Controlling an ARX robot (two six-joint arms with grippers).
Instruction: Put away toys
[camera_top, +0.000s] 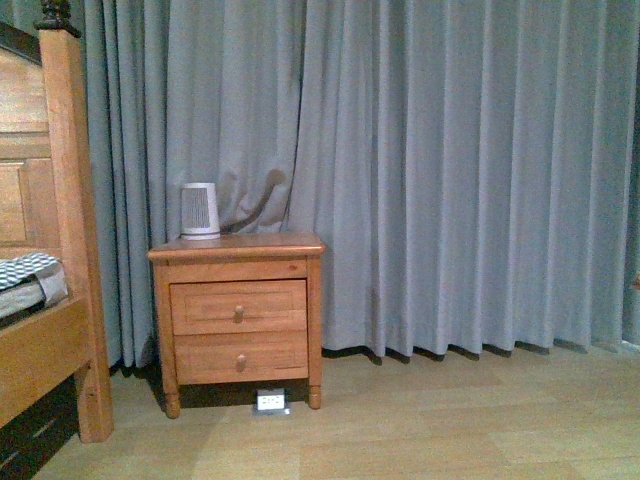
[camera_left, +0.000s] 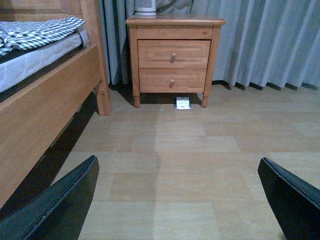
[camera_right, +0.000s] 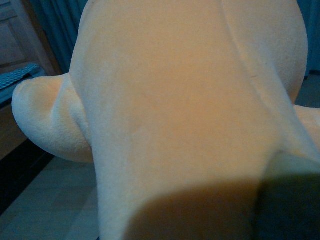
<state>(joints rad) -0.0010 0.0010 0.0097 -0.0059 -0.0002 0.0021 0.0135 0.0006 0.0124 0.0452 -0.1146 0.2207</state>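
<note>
While the soft yellow-orange plush animal crowds the right gripper, you cannot tell its hold.
Your left gripper gapes (nothing between) over open pale wooden floor; wooden bed frame edges the left, two-drawer wooden nightstand ahead.

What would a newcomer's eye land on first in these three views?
The soft yellow-orange plush toy fills almost the whole right wrist view, very close to the camera. In the front view, a light wooden two-drawer nightstand stands against grey pleated curtains, a small white ribbed device on top and a wooden bed frame to its left. The left gripper is open over the wooden floor.
</note>
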